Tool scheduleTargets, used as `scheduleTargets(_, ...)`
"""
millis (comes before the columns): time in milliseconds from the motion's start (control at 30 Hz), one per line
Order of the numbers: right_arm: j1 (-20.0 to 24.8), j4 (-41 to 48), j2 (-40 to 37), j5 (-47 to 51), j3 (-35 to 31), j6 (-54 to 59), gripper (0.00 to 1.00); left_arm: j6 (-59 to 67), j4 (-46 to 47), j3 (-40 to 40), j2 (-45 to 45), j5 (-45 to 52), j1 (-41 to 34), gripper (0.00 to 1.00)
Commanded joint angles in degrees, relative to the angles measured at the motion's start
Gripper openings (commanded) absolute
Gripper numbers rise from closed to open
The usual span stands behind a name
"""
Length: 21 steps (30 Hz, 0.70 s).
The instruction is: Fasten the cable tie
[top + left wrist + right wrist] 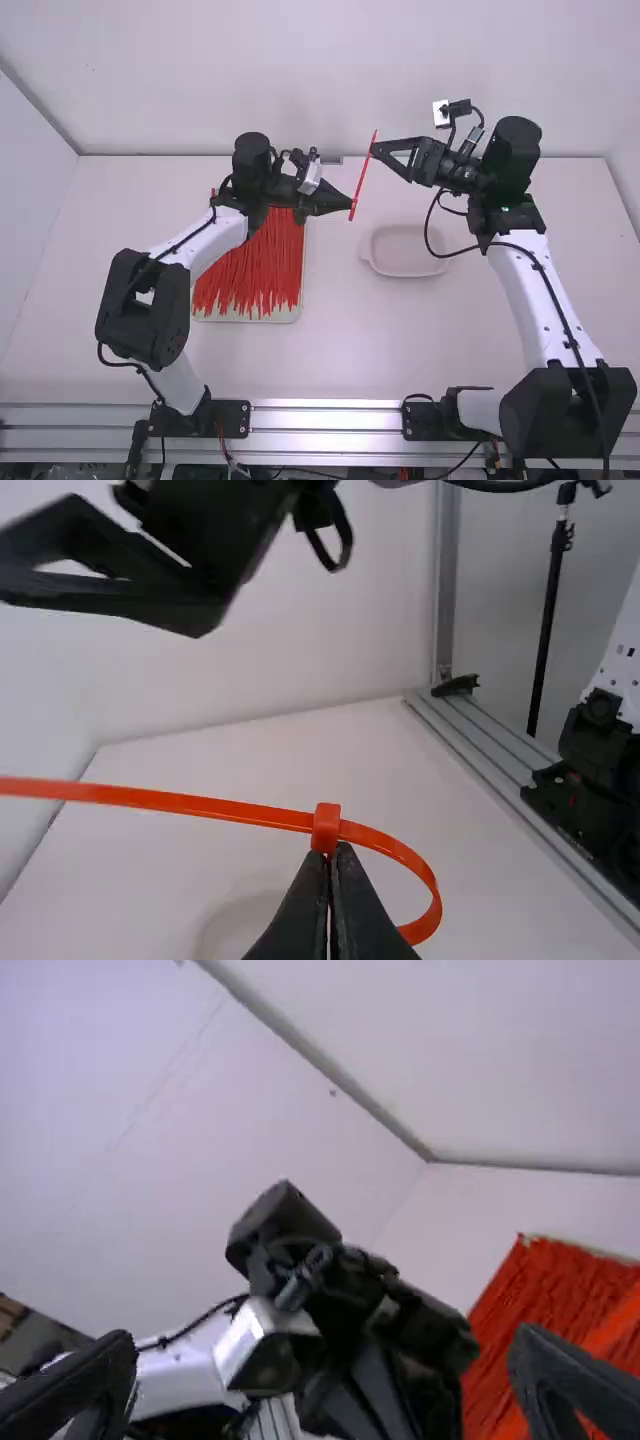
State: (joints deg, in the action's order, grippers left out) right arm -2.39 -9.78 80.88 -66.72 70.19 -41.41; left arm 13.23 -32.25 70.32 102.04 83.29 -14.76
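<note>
Pinching thin, smooth orange cable tie (pixel 200 806), looped: left end effector (pixel 328 858).

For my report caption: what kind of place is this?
Probably a robotics lab bench: robot arms bolted to an aluminium rail, a white table, a tray of red cable ties.

High view: fixed above and behind both arm bases, facing forward and down, whole table (pixel 400 330) covered from afar. Wrist views: close range, facing each other across the gap between left gripper (pixel 350 207) and right gripper (pixel 382 155). Right wrist view: tilted sideways. Same gap seen from above in high view.
</note>
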Motion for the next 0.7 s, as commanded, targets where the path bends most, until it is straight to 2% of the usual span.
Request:
scheduleTargets(0,-0.07,1.77,-0.68,-2.69,1.42,6.45,0.99,-1.81,-0.52,1.42,0.09,-0.44,1.49,0.02)
scheduleTargets(167,-1.22,7.17,-0.68,-2.64,1.42,13.51,0.99,-6.93,-5.64,1.44,0.09,-0.22,2.54,0.02)
scheduleTargets(333,-2.36,8.41,-0.66,-2.27,1.42,17.94,0.99,-8.46,-7.63,1.46,0.09,-0.55,2.67,0.02)
scheduleTargets(533,-2.49,9.22,-0.66,-2.29,1.4,16.5,1.0,-15.72,-15.82,1.46,0.09,-1.29,3.08,0.02)
scheduleTargets(667,-3.15,9.2,-0.66,-2.25,1.36,15.54,0.9,-20.87,-23.23,1.46,0.09,-1.27,3.08,0.02)
